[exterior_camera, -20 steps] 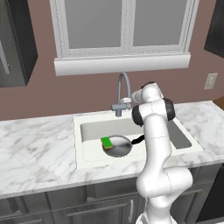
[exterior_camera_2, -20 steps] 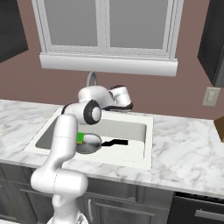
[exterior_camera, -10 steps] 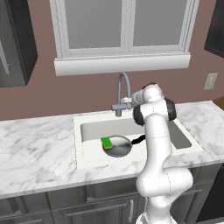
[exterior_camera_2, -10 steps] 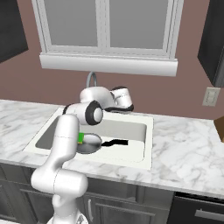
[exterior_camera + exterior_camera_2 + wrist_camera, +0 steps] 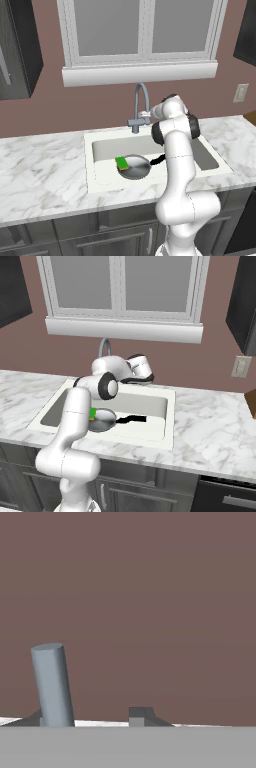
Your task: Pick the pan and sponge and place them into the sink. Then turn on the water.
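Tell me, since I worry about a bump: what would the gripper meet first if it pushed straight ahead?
Probably the faucet. The faucet stands left of the gripper's line, so likely missed, though depth is unclear.

The sink [image 5: 100, 145] is set into the counter [image 5: 40, 175], below the window [image 5: 140, 30]. The pan [image 5: 134, 166] is laid inside the sink, near the front wall. Its handle [image 5: 131, 418] is pointed to the right. The sponge [image 5: 121, 163] is found at the left edge of the pan, touching it. The faucet [image 5: 141, 107] is placed behind the sink, against the wall [image 5: 150, 587]. The gripper [image 5: 148, 115] is held just beside the faucet, to its right, above the back of the sink. An outlet [image 5: 242, 366] is fixed on the wall far to the right.
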Robot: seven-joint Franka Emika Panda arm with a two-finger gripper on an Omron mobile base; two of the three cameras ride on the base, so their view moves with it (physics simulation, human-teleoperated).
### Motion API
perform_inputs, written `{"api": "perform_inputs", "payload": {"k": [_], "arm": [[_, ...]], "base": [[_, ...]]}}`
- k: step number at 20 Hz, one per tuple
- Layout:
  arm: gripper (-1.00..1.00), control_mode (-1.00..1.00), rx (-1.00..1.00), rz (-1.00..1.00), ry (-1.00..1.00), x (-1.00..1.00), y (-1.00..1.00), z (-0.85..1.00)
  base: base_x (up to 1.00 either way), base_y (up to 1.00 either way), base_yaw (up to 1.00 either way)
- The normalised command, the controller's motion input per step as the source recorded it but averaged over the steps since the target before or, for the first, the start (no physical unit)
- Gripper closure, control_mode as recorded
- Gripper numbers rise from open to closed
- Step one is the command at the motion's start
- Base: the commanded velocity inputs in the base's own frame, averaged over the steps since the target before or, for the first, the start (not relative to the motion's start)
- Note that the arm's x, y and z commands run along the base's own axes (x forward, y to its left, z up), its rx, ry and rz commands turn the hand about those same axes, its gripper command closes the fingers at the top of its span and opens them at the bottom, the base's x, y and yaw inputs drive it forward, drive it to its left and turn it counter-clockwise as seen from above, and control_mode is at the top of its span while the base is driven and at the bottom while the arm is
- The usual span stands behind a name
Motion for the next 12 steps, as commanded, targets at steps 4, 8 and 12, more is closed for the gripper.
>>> {"api": "perform_inputs", "payload": {"k": [4, 8, 12], "arm": [[1.0, -1.0, 0.01, 0.0, 0.11, 0.22, -0.53, -0.25], [1.0, -1.0, 0.01, 0.0, 0.11, 0.26, -0.51, -0.22], [1.0, -1.0, 0.01, 0.0, 0.09, 0.39, -0.46, -0.21]], "base": [[0.0, 0.0, 0.0], [0.0, 0.0, 0.0], [0.0, 0.0, 0.0]]}}
